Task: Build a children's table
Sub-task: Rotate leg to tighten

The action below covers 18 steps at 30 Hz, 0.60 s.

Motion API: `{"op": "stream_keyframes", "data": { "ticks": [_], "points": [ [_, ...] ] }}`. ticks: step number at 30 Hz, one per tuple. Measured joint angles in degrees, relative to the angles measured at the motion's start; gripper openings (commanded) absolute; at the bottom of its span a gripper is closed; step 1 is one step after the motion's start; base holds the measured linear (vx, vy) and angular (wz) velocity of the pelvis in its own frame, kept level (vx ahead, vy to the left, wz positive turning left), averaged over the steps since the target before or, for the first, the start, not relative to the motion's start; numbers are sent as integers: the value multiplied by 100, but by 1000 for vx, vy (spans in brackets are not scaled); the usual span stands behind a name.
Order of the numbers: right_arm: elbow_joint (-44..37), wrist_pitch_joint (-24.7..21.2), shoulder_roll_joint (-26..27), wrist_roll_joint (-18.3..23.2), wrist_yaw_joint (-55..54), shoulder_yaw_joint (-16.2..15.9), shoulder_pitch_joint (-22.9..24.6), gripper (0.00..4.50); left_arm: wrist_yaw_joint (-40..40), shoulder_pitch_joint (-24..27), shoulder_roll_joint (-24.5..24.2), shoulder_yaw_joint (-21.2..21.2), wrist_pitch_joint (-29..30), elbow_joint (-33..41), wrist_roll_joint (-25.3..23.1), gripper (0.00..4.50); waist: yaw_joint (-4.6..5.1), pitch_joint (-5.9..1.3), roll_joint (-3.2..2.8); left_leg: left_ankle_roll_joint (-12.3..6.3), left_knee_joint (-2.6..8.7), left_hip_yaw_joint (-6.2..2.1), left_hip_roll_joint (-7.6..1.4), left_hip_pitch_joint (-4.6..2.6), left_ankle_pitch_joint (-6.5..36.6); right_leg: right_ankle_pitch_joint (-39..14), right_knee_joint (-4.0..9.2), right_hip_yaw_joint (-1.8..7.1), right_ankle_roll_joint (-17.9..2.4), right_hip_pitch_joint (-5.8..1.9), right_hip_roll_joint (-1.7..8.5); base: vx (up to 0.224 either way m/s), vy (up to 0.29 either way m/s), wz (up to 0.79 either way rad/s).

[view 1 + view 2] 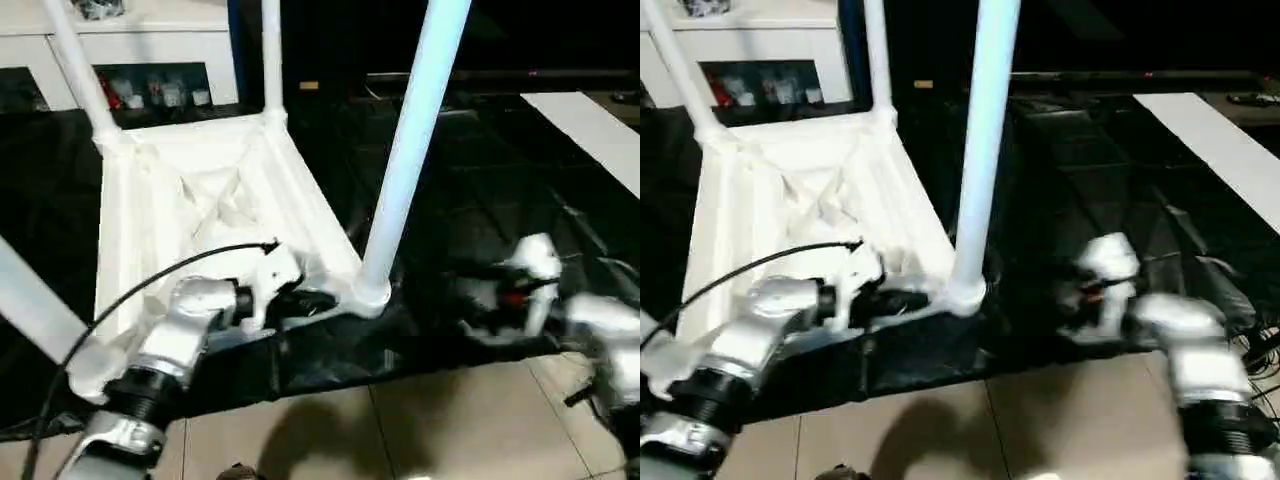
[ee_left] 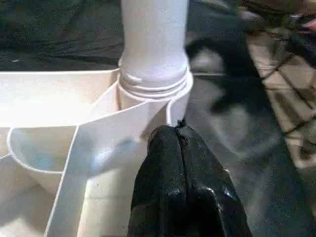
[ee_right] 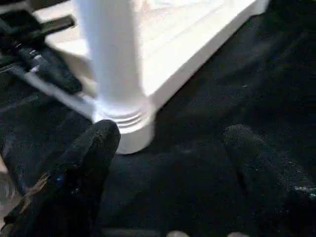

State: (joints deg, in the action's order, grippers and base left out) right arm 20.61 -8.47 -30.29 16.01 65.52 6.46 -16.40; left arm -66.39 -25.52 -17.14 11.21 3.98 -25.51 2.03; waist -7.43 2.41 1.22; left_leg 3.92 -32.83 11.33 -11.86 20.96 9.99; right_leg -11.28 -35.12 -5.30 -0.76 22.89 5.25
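Table (image 1: 200, 190) upturned; left gripper (image 2: 178, 136) pinched, right gripper (image 3: 168, 138) spread.

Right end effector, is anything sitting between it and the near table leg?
Nothing visible does. The right end effector is open, and only bare black mat lies between it and the leg seated in its corner socket.

The right end effector (image 3: 168, 163) spreads its black fingers (image 3: 84, 168) wide beside the children's table (image 3: 197, 44) leg's (image 3: 111, 64) socketed base.
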Motion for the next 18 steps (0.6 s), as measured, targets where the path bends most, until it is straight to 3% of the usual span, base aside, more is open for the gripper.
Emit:
{"op": "stream_keyframes", "data": {
  "ticks": [7,12,15,18],
  "points": [
    [-14,-10,45,-65,-941,212,2,381,-687,-126,-145,232,-566,-319,80,0,-67,-1,-2,-2,-5,3,0,2,0,0,-5,1,0,3,1,0,0,0],
    [-256,-160,369,-45,-1133,226,45,381,-588,-142,-166,237,-788,-444,75,0,-66,1,-6,1,-16,0,-2,1,0,1,-19,1,0,3,1,0,0,0],
    [-406,-269,455,58,-1210,200,78,401,-496,-144,-213,189,-653,-381,105,40,-62,1,-5,1,-20,-1,-2,1,-1,5,-19,2,2,2,1,0,0,0],
    [-408,-274,497,165,-1273,188,103,419,-504,-32,-387,-45,-84,148,386,52,-60,2,-3,3,-20,-1,-3,0,-1,7,-21,2,0,3,1,0,0,0]
  ]
}}
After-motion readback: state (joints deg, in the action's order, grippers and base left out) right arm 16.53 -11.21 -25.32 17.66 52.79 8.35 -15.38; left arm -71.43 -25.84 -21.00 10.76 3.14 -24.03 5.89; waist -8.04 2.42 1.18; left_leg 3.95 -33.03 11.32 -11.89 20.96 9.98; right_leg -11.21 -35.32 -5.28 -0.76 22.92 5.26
